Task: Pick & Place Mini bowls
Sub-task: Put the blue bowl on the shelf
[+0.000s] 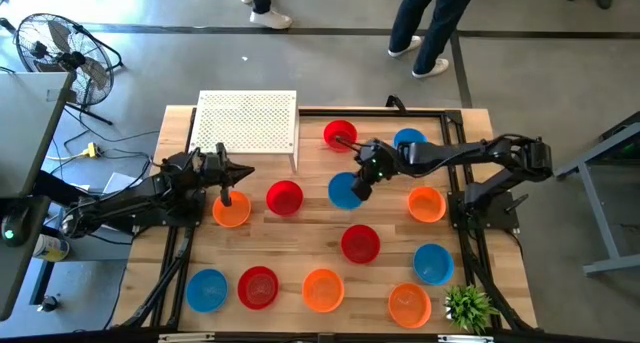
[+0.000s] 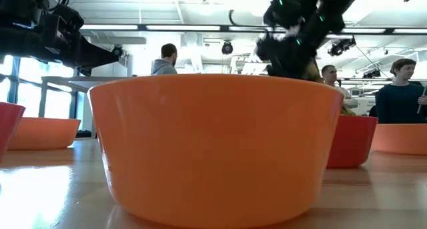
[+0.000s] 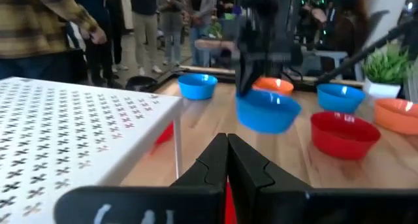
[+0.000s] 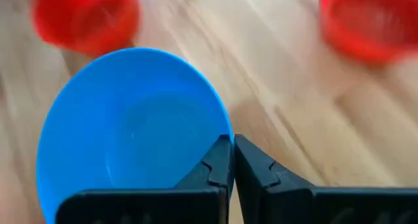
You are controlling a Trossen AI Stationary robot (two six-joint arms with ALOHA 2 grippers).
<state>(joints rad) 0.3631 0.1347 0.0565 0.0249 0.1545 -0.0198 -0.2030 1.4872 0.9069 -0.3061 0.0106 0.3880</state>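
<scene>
R claw [image 4: 232,160] is clamped on the rim of a blue mini bowl [image 1: 344,190]; in the L wrist view that bowl hangs tilted, clear of the counter [image 1: 310,248], so it's lifted. It sits just right of the red bowl [image 1: 285,197], my landmark here. L claw [image 3: 227,160] is pinched together, holding nothing, hovering left of the red bowl, over the orange bowl [image 1: 232,209]. White perforated stand [image 1: 247,122] is up-left of the red bowl, bare on top as far as I can see. Other bowls spread out below and right of it, approx ten, all on the wood. Progress: early, I'd say. One bowl in hand, none visibly placed, rest left to do. Drop-off spot not clear.
</scene>
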